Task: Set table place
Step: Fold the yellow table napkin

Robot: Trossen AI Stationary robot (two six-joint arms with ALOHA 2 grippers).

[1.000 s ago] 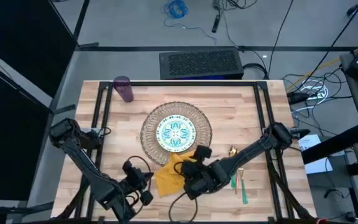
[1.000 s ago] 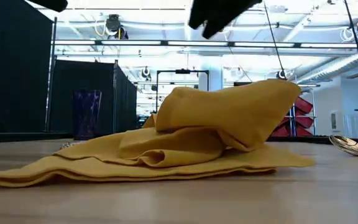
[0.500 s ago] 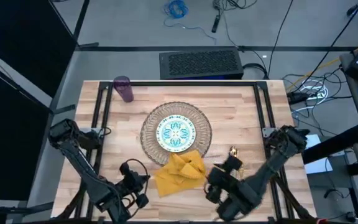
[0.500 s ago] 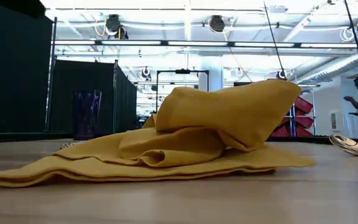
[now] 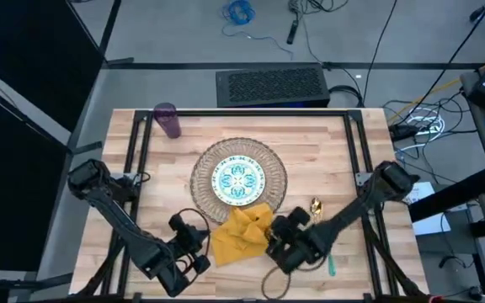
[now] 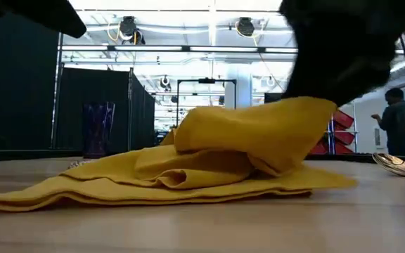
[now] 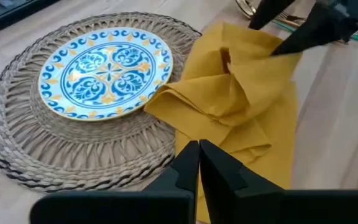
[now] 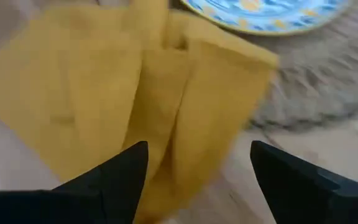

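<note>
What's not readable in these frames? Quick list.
- Fork and spoon: high view, mostly hidden under the right arm; only the bowl and a teal tip show.
- Napkin: right wrist view, motion-blurred; folds unclear.
- Right gripper: low view, cut off by the top edge; a dark blur.
- Purple cup: low view, dark against the backdrop; contents unreadable.

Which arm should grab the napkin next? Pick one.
Right. Its claw is open with the napkin right in front of it. The left claw is shut and sits farther back.
</note>
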